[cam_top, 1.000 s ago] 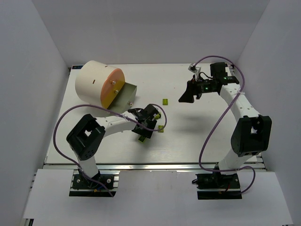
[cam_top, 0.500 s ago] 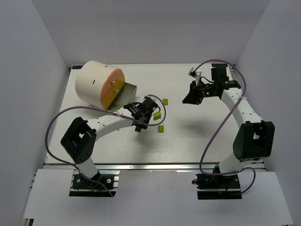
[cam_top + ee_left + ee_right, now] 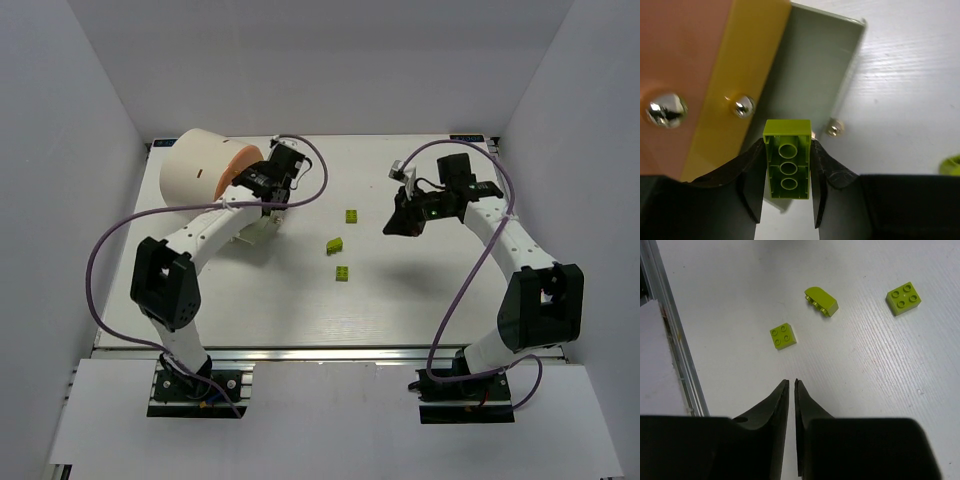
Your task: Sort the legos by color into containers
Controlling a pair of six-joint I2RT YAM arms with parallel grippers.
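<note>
Your left hand (image 3: 787,142) is clamped on a yellow-green brick (image 3: 787,172). Its two black fingers (image 3: 752,175) press on the brick's long sides, and the hollow underside with three round tubes faces the wrist camera. The hand holds the brick right in front of the drum (image 3: 195,170), over the grey-green wall of a tray (image 3: 812,65) that sticks out of the drum's orange face (image 3: 685,45). You cannot tell whether the brick touches the tray. A yellow tray front (image 3: 742,60) with a small shiny knob (image 3: 742,106) lies beside that wall, and a bigger knob (image 3: 666,109) sits on the face itself.

Your right hand (image 3: 791,384) is closed down to a hairline slit and has hold of nothing. It hovers above the bench (image 3: 880,390), well apart from the drum.

Between that hand and the drum three more yellow-green legos lie on the bench, apart from one another:
- a square four-stud brick (image 3: 903,298)
- a curved-top piece (image 3: 822,301) tipped on its side
- a second square four-stud brick (image 3: 782,335), the farthest of the three from the drum, toward the bench's near rail (image 3: 670,340)
</note>
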